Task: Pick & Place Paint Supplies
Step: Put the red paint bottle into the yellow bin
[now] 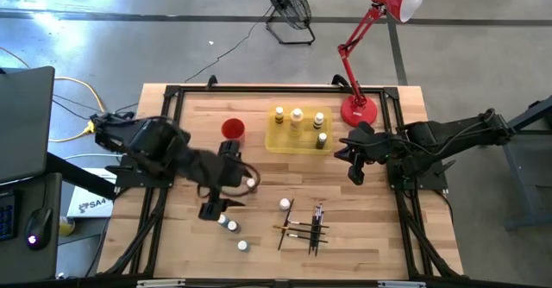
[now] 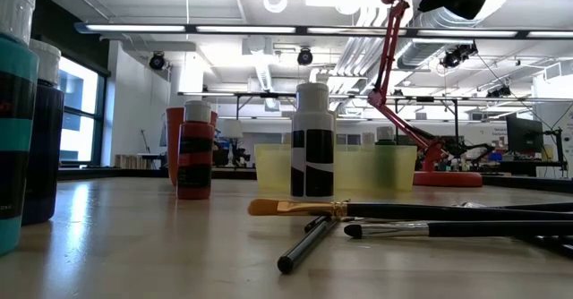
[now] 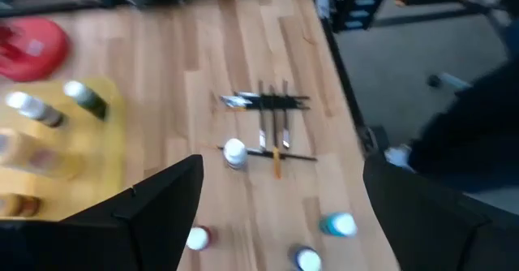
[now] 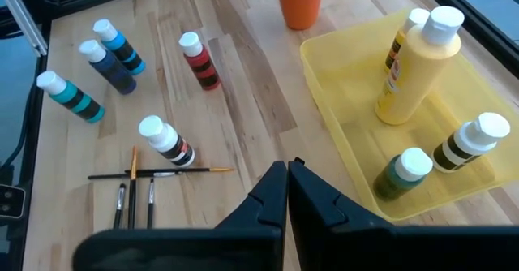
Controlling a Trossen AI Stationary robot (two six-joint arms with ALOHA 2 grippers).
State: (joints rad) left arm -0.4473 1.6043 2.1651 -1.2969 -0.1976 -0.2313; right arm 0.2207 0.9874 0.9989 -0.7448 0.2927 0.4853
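Yellow tray [image 1: 274, 140] already holds four bottles; five bottles [image 4: 167, 140] and the brushes [image 1: 304, 226] lie loose nearer. Left gripper [image 1: 226, 181] hovers wide open, empty, above them; right gripper [image 1: 355, 165] waits closed, empty.

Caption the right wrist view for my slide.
Shut right gripper beside four bottles in the yellow tray; five bottles, brushes wait on the table.

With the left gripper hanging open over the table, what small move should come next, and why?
Probably lower the open left gripper onto the red-bodied bottle just below it: four bottles already stand in the yellow tray, this one doesn't, and the right gripper waits shut.
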